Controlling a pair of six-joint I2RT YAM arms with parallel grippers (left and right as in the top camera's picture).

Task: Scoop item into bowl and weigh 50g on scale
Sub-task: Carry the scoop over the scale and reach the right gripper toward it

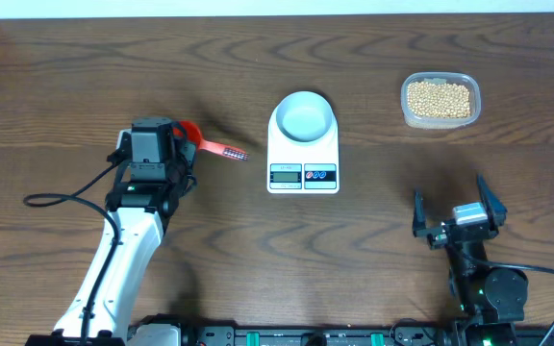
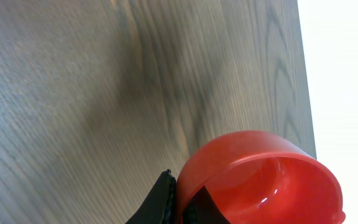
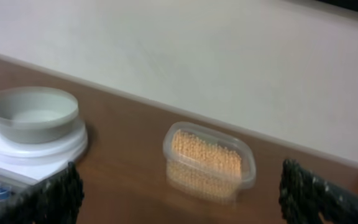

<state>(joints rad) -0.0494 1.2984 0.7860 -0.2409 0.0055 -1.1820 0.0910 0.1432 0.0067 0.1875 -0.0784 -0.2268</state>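
The left fingers [image 2: 166,200] are clenched on a red scoop [image 2: 263,180], gripping it at the edge of its round cup. The grip itself is cut off at the bottom of the left wrist view, where only two black fingertips and part of the cup show. From overhead, the wrist block hides these fingers. Only the cup's rim and the ribbed handle poke out to their right, the handle pointing toward the scale [image 1: 303,159].

The right fingers [image 1: 453,210] are spread wide with nothing between them, above bare tabletop [image 1: 373,240]. In the right wrist view they are only two dark, blurred tips at the lower corners.

The beans [image 1: 439,98] lie in a clear tub [image 1: 407,113] ahead of the right fingers, nearly straight on. The white bowl [image 1: 303,117] stands on the scale's platform, ahead and to the left of the right fingers and well to the right of the left fingers. No beans can be seen in the bowl. The scale's display is too small to read, and the right wrist view cuts off its near corner.
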